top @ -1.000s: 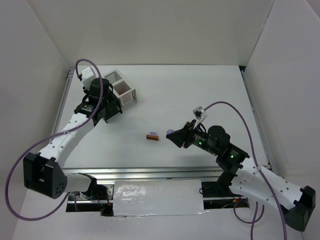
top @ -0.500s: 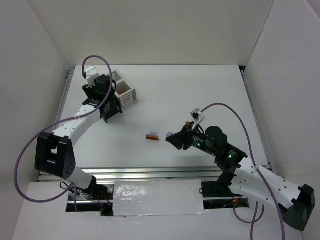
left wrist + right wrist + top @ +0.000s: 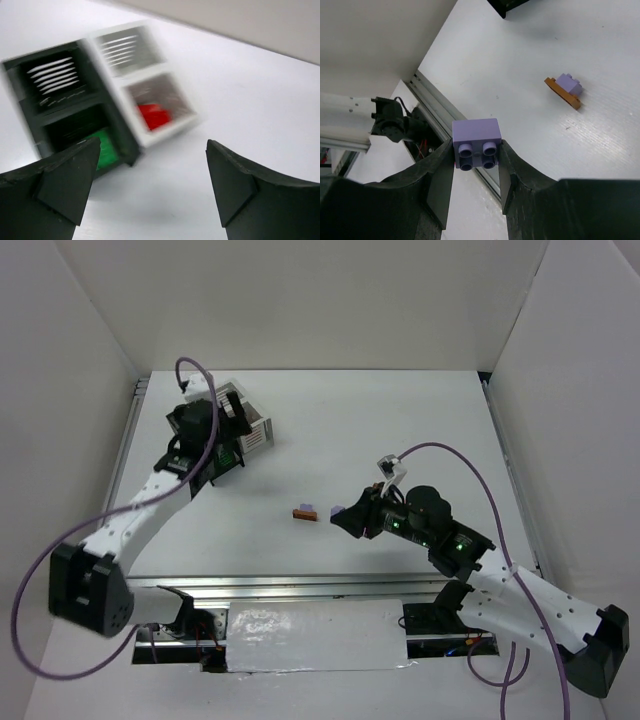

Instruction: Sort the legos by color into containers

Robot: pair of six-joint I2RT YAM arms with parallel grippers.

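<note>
The containers are a joined black bin (image 3: 112,125) and white bin (image 3: 170,127) at the back left of the table; from above the white one (image 3: 256,429) shows. A green lego (image 3: 102,148) lies in the black bin and a red lego (image 3: 154,116) in the white one. My left gripper (image 3: 152,185) (image 3: 222,445) hovers just in front of them, open and holding nothing. My right gripper (image 3: 476,150) (image 3: 340,513) is shut on a pale purple lego (image 3: 476,142) above the table's middle. A brown lego with a purple one on it (image 3: 565,90) (image 3: 304,512) lies close by on the table.
White walls enclose the table on three sides. A metal rail (image 3: 450,117) runs along the near edge, with the arm bases and cables beside it. The left arm's purple cable (image 3: 195,375) loops over the bins.
My left gripper has opened wide and shifted slightly over the bins. The right gripper has barely moved, still holding the purple lego.
</note>
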